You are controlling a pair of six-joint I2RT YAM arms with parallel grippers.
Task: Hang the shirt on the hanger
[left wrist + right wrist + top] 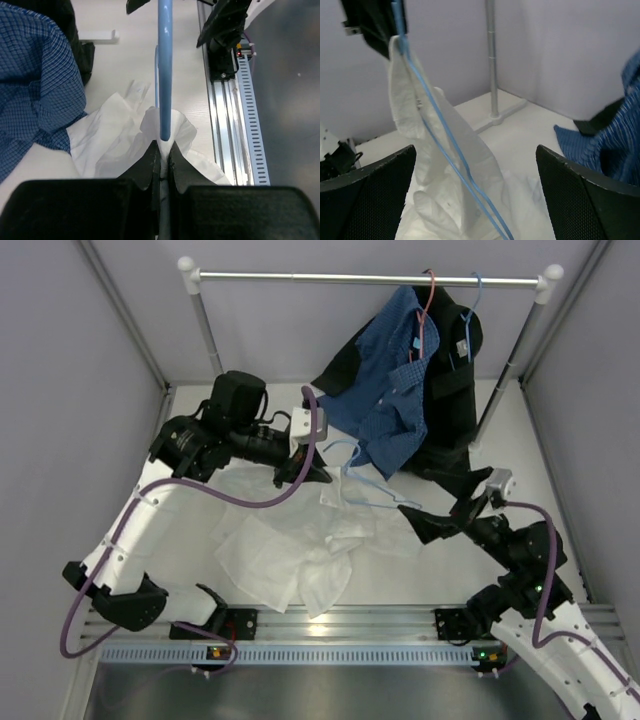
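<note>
Nearest the lens, our left end effector [163, 150] was clamped on the hanger [165, 75], seemingly pinching a fold of the shirt [125, 140] too. To do this step well, we judged the collar should be spread over one hanger shoulder. Our right end effector [415, 523] gaped wide, with the hanger at its ten o'clock and the shirt heaped on the table [390, 585].

I see a flat white tabletop [400, 575] carrying a crumpled white cloth shirt [300, 555]. Most of it is heaped from the middle toward my near edge, and one part is raised off the surface. Behind it, the lower ends of a blue checked shirt [385, 450] and a black garment [450, 465] rest on the table. A white rack foot [496, 118] stands at the back.
</note>
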